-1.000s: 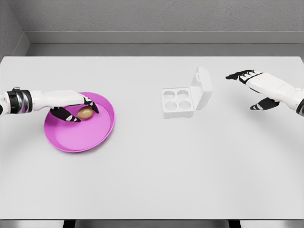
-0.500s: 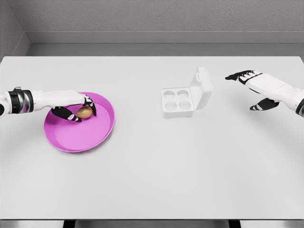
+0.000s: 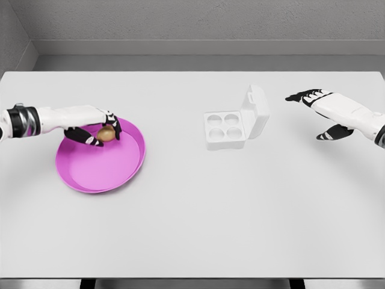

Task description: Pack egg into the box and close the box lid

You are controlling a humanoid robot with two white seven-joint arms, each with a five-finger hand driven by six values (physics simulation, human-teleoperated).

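Left hand (image 3: 96,129) reaching in from the picture's left edge over the far rim of the pink plate (image 3: 90,174), dark fingers (image 3: 114,127) curled around the brown egg (image 3: 106,133) and clamped on it, thumb below and the rest above. Egg over the far part of the plate, near its rim; whether lifted off the plate's surface or touching it cannot be told. Plate lying flat on the white table (image 3: 192,229), well to the left of the egg box.

Egg box (image 3: 225,129) white, standing about mid-table, well to the right of the plate. Four round cups in a two-by-two tray, all showing bare. Lid (image 3: 257,111) open, standing up from the tray's right side and tilted away from it to the right.

Right hand (image 3: 322,111) held above the table to the right of the egg box, apart from the lid and touching nothing. Fingers stretched out and spread toward the box, thumb hanging below the palm, nothing held. White forearm running off the picture's right edge.
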